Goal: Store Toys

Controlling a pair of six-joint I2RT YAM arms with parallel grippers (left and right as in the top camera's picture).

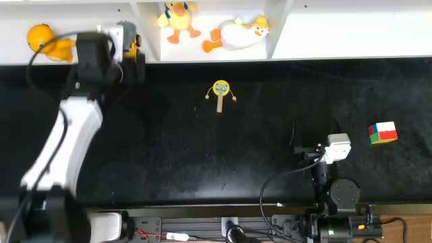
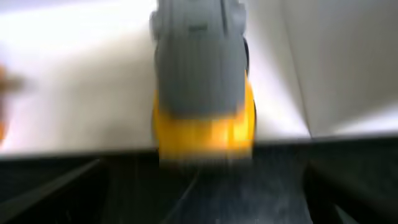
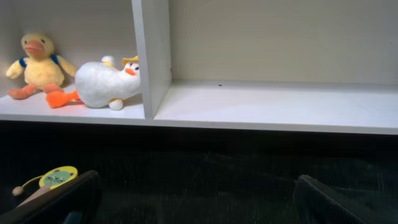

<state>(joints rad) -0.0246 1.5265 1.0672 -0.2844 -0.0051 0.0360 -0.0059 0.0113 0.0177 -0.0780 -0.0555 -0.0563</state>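
Note:
A grey and yellow toy truck (image 2: 202, 93) stands at the front edge of the white shelf's (image 1: 351, 34) left compartment. My left gripper (image 2: 203, 180) is right in front of it, open, one finger to each side and neither touching the truck. From above, the left gripper (image 1: 115, 57) and the truck (image 1: 129, 39) sit at the shelf edge. A yellow hand-drum rattle (image 1: 221, 91) and a coloured cube (image 1: 383, 132) lie on the black table. My right gripper (image 3: 198, 186) hangs open over the table, holding nothing.
An orange plush (image 1: 46, 40) lies in the left compartment beside the truck. A yellow duck (image 1: 179, 19) and a white goose (image 1: 236, 34) fill the middle compartment. The right compartment (image 3: 280, 102) is bare. White dividers (image 3: 152, 56) separate the compartments.

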